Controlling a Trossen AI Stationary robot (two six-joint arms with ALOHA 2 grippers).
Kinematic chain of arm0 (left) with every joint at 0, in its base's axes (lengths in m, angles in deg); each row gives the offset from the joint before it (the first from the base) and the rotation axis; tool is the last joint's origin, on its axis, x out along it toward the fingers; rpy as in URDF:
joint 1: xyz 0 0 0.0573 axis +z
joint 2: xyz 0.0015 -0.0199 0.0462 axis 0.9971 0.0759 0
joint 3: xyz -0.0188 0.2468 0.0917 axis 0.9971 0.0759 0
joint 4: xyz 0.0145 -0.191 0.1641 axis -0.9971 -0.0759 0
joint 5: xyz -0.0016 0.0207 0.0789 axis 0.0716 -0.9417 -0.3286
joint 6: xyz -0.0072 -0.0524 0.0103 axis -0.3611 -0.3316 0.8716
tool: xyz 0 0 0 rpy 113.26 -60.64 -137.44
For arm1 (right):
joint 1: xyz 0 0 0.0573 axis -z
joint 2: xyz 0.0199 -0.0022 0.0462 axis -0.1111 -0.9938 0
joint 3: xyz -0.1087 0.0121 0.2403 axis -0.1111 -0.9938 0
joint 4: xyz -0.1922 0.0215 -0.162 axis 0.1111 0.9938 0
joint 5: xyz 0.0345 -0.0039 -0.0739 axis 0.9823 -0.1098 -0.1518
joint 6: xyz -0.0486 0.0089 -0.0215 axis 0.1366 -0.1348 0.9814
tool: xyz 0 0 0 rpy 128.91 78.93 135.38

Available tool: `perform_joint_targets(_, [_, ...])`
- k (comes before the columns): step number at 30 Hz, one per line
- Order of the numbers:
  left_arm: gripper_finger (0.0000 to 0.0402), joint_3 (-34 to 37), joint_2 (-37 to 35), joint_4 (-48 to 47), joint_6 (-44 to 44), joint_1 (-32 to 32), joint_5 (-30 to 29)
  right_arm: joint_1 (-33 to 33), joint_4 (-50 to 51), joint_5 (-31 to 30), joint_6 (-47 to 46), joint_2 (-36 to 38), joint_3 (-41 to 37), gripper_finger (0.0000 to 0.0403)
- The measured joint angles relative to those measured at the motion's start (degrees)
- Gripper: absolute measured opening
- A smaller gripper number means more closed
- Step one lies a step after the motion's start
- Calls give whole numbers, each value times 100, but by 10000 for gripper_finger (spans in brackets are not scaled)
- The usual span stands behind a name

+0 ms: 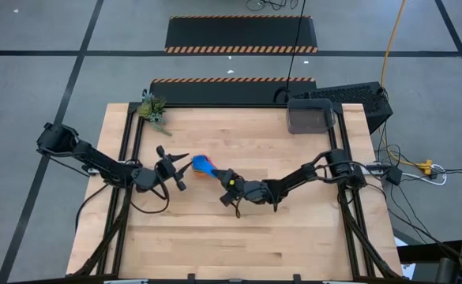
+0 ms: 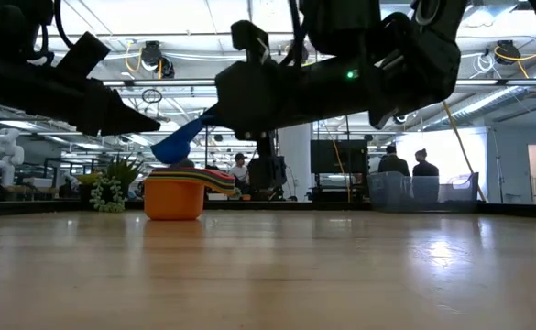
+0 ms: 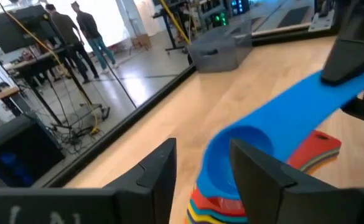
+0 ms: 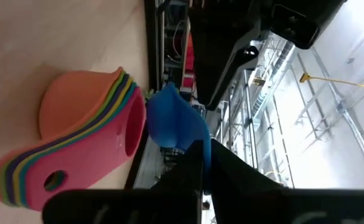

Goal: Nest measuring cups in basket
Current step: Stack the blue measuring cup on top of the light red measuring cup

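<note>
The nesting is almost done, but nothing is in the basket [image 1: 309, 117], which stands alone at the far right corner of the desk [image 1: 238, 237]. Near the middle of the desk, a little toward the left edge, sits the stack of cups [image 2: 178, 194]: orange at the bottom, then coloured rims up to red [image 3: 315, 144], all fitted together. The last piece, the blue cup [image 4: 169, 118], is in the air just above the stack, tilted, its handle clamped in the shut jaws of the right gripper [image 4: 197, 158]. The left gripper [image 3: 200, 165] faces it from the other side, its jaws partly open with the blue bowl showing between them; whether a finger touches the bowl is hard to make out. What is left, as I judge it: seat the blue cup into the red one, then carry the whole stack across to the basket.
</note>
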Motion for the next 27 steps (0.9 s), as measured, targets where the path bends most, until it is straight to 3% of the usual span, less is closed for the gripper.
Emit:
perform_joint_targets(8, [136, 0, 0, -113, -126, -55, -2, 15, -33, -281, -8, -42, 29, 0])
perform_joint_targets(19, [132, 0, 0, -98, -117, -55, -4, 131, 318, 9, -624, -42, 29, 1])
perform_joint_targets(27, [131, 0, 0, -100, -125, -55, -4, 134, 439, 30, -627, -42, 27, 29])
